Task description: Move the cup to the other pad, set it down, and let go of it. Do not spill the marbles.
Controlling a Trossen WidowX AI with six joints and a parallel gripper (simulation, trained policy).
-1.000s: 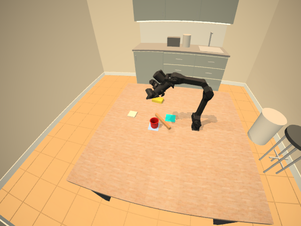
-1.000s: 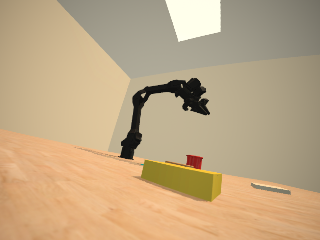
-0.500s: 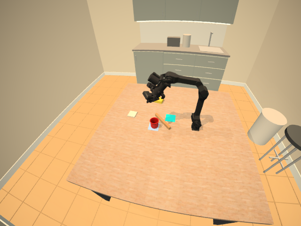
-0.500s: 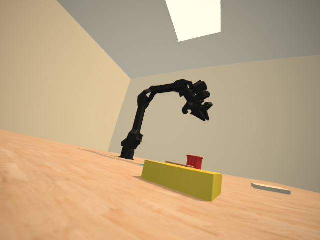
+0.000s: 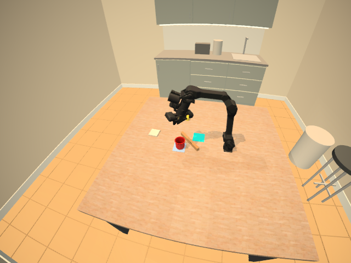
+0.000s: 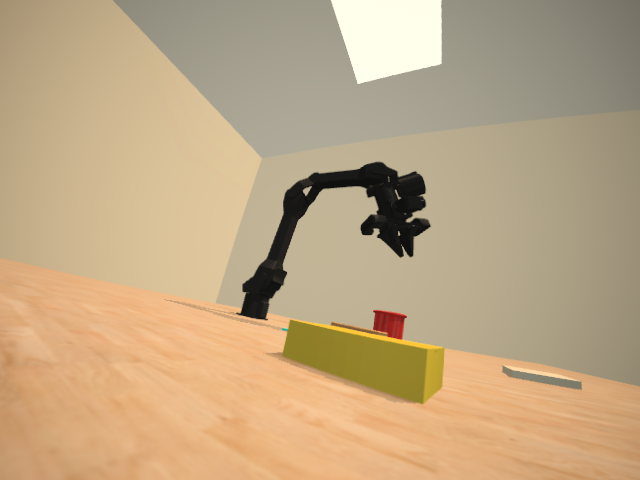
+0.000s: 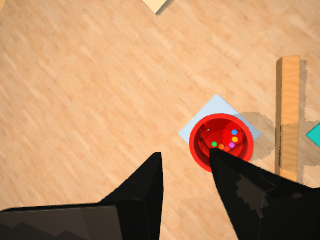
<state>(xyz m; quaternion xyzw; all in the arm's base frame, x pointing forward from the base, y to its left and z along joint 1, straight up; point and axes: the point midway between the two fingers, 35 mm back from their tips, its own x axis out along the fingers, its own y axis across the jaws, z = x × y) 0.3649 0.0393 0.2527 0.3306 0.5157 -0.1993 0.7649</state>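
Observation:
A red cup (image 5: 180, 143) (image 6: 388, 324) (image 7: 219, 127) stands upright on a light blue pad (image 5: 179, 150) (image 7: 216, 104). Several small coloured marbles lie inside the cup, seen in the wrist view. A teal pad (image 5: 198, 137) (image 7: 316, 135) lies flat beyond the wooden bar from the cup. My gripper (image 5: 174, 123) (image 6: 406, 255) (image 7: 185, 157) is partly open and empty, high above the table. In the wrist view its right fingertip overlaps the near rim of the cup, but the exterior view shows a wide gap between the fingers and the cup.
A wooden bar (image 5: 190, 141) (image 6: 357, 328) (image 7: 290, 95) lies between the cup and the teal pad. A cream slab (image 5: 154, 132) (image 6: 542, 378) (image 7: 156, 5) lies apart from the cup. A long yellow block (image 6: 361, 361) (image 5: 187, 117) is mostly hidden by the gripper in the top view.

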